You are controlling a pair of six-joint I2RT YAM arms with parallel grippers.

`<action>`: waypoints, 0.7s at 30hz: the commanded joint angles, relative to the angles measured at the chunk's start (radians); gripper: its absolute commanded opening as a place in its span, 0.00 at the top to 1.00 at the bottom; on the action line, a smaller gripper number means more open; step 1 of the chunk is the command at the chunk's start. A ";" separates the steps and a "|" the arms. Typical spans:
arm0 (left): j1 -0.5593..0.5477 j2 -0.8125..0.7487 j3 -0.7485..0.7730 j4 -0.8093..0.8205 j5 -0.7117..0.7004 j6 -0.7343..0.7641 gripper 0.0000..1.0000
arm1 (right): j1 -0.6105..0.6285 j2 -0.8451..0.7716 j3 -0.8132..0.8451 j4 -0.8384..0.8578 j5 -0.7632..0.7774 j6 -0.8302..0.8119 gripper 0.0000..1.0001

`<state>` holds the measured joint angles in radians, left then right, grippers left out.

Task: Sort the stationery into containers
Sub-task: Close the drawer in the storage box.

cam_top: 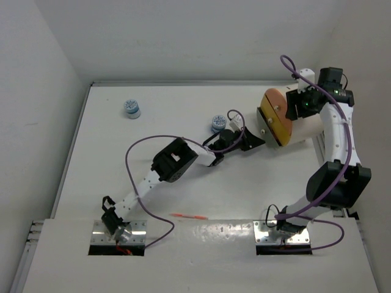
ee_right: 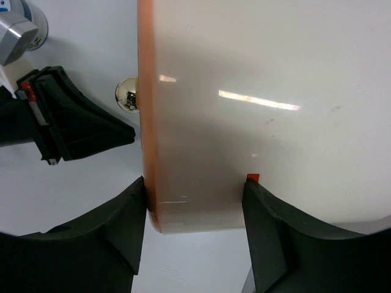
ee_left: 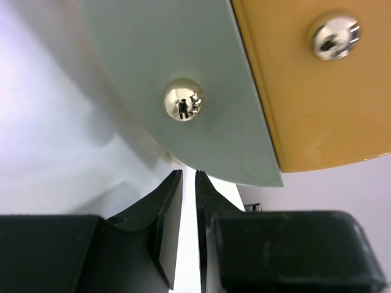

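Note:
The cream drum container [cam_top: 307, 127] lies at the back right, its orange front disc [cam_top: 278, 116] facing left with a grey panel [cam_top: 263, 130] in front of it. My right gripper [cam_top: 300, 104] grips the drum's front rim; in the right wrist view [ee_right: 194, 182] one finger presses the orange edge, the other the cream body [ee_right: 256, 91]. My left gripper [cam_top: 251, 140] is shut and empty, with only a sliver between its tips [ee_left: 189, 177], just below the grey panel [ee_left: 183, 55] and its shiny knob [ee_left: 182, 99]. Two blue-and-white cylinders [cam_top: 131, 108] [cam_top: 218, 122] stand on the table. An orange-red pen [cam_top: 189, 216] lies near the front.
White walls close the table at the left, back and right. The orange disc carries a second shiny knob [ee_left: 333, 35]. The left arm's purple cable [cam_top: 146, 143] loops over the table's middle. The right arm's elbow [cam_top: 336, 183] stands at the right edge.

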<state>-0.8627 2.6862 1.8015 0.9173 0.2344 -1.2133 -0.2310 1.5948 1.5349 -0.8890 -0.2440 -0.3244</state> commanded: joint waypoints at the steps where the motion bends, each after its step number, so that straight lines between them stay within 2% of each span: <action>1: 0.016 -0.146 -0.080 0.112 -0.042 -0.015 0.78 | 0.044 0.183 -0.182 -0.594 -0.198 0.076 0.85; 5: 0.025 -0.192 -0.099 0.052 -0.063 0.008 0.67 | 0.044 0.183 -0.185 -0.591 -0.201 0.077 0.85; 7: 0.030 -0.190 -0.087 0.019 -0.067 0.003 0.66 | 0.044 0.183 -0.185 -0.593 -0.206 0.076 0.85; 11: 0.033 -0.149 -0.028 -0.037 -0.069 -0.002 0.56 | 0.044 0.185 -0.186 -0.593 -0.212 0.076 0.85; 16: 0.036 -0.060 0.105 -0.100 -0.064 -0.041 0.57 | 0.044 0.185 -0.197 -0.599 -0.216 0.070 0.85; 21: 0.037 0.052 0.257 -0.071 -0.050 -0.081 0.60 | 0.044 0.192 -0.214 -0.602 -0.222 0.058 0.85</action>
<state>-0.8310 2.6789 1.9789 0.8284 0.1932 -1.2694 -0.2321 1.5951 1.5234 -0.8738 -0.2806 -0.3454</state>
